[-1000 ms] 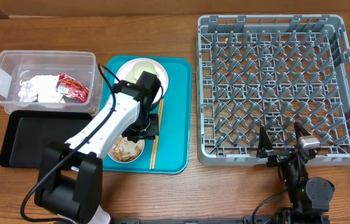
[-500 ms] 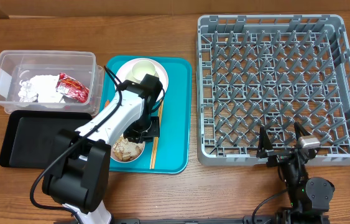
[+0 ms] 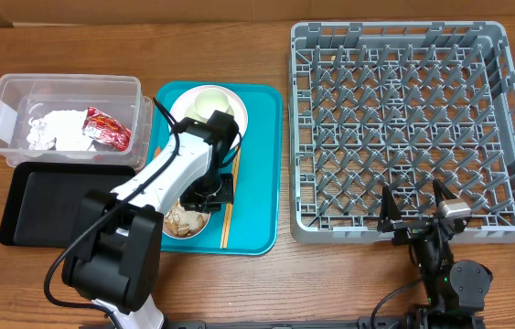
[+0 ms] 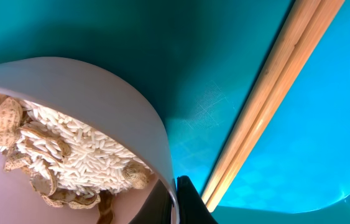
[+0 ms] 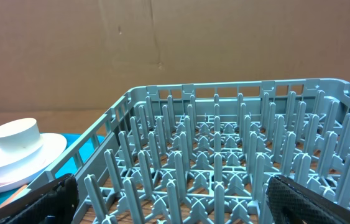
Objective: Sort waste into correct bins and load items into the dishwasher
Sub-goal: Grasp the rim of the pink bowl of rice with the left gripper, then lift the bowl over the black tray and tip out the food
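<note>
Wooden tabletop (image 3: 239, 283) carries all items; we record the following.

The left gripper (image 4: 173, 203) now stands closed on the right rim of the pale pink bowl (image 3: 182, 221), one finger inside the wall and one outside. A second ago those jaws stood partly apart at the same spot. The left arm's near section has also drawn in toward the teal tray (image 3: 259, 183) since then.

The bowl sits at the near left of the teal tray, in the same place as before. It holds peanuts (image 4: 7, 121) and white rice (image 4: 81, 162). The chopsticks (image 3: 228, 215) lie on the tray just right of the bowl, unmoved.

At the far end of the tray, the plate (image 3: 241, 117) with a white bowl (image 3: 209, 100) on it is unchanged.

The clear tub (image 3: 65, 82), far left, holds the napkin (image 3: 56, 128) and red wrapper (image 3: 106, 128) as before. The black tray (image 3: 47, 206) lies just near of it.

The right gripper (image 3: 413, 216) hangs wide open at the near wall of the dish rack (image 3: 399, 119), holding nothing, as it was a second ago.
</note>
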{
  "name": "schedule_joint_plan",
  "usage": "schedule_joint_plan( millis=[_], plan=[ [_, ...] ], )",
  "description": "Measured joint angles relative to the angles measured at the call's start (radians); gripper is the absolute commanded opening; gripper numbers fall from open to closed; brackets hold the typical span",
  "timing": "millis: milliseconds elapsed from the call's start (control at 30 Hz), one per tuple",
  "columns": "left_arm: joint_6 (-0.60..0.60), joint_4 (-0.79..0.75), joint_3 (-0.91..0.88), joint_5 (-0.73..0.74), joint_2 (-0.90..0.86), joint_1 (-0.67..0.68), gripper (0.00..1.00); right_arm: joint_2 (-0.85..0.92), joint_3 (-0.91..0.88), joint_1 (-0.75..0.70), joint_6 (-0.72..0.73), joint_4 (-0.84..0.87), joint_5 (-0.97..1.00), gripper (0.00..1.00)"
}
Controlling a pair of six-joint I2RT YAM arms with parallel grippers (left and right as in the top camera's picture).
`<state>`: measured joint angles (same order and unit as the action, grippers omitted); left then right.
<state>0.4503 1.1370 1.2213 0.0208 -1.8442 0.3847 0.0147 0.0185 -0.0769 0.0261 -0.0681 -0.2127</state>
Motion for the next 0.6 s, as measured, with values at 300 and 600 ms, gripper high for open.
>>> schedule_joint_plan(
  millis=[300, 600],
  plan=[
    [0.0, 0.023, 0.006, -0.003, 0.0, 0.0, 0.04, 0.0, 0.0, 0.0, 0.0, 0.0, 0.0, 1.0],
    [-0.02, 0.142, 0.141, -0.002, 0.01, 0.0, 0.04, 0.0, 0.0, 0.0, 0.0, 0.0, 0.0, 1.0]
  ],
)
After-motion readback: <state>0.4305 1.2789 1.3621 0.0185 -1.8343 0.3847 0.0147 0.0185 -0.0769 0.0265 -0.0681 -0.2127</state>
